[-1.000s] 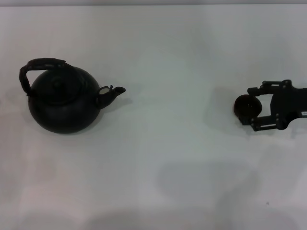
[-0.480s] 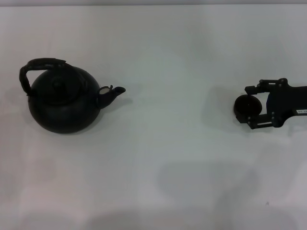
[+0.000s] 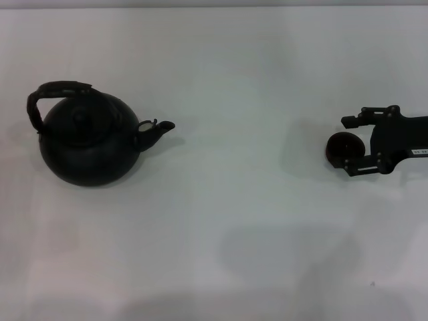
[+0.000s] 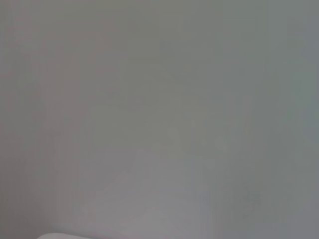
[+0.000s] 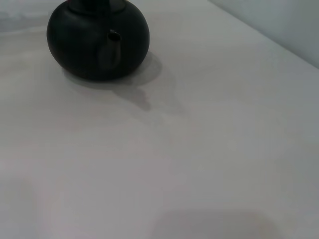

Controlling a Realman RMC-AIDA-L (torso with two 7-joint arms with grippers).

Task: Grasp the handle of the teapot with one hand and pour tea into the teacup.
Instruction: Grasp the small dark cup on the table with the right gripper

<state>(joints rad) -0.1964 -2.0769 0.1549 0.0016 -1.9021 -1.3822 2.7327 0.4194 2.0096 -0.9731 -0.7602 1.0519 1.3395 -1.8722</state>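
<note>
One wide white table (image 3: pixel 234 221) is seen, much of its middle bare. Far left, the teapot (image 3: pixel 88 144) is set, spout turned right. At the right edge, the right gripper (image 3: pixel 354 144) is spread around the teacup (image 3: pixel 344 148).
</note>
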